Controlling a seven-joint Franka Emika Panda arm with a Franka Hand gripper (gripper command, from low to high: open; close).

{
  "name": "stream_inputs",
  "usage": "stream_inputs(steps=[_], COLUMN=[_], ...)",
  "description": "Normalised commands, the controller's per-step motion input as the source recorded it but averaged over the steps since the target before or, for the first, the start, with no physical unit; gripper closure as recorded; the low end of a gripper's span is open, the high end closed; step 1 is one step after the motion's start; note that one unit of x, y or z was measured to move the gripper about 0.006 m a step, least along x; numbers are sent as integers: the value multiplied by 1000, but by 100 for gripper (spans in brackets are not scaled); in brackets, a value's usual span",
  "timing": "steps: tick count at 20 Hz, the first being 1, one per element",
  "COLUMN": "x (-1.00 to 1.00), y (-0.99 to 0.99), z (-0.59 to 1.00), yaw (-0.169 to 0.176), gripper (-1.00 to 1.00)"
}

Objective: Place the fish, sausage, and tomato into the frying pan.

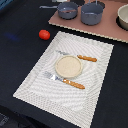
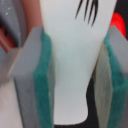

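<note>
In the wrist view my gripper [image 2: 74, 75] is shut on the fish [image 2: 75, 55], a white oblong piece with black fin lines, held between the green pads [image 2: 42, 85]. The gripper, arm and fish do not show in the exterior view. The tomato [image 1: 44, 34], a small red ball, lies on the dark table at the exterior view's left of the placemat. The frying pan [image 1: 67, 10], dark grey with a thin handle pointing to the exterior view's left, sits on the brown board at the back. The sausage is out of view.
A taller grey pot [image 1: 92, 14] stands beside the pan, and a pale bowl [image 1: 123, 17] at the right edge. A striped placemat [image 1: 35, 82] holds a tan plate [image 1: 68, 66], a fork [image 1: 62, 80] and a knife [image 1: 80, 56]. A blurred red patch [image 2: 118, 22] shows behind one finger.
</note>
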Motion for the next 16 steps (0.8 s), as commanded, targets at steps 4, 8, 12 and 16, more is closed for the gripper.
stream_inputs(steps=[4,8,12,16], x=[484,385,115,-72], y=[888,697,405,227], z=[-101,-283,-348,-338], yaw=[8,14,12,19], gripper=[100,100,100,100])
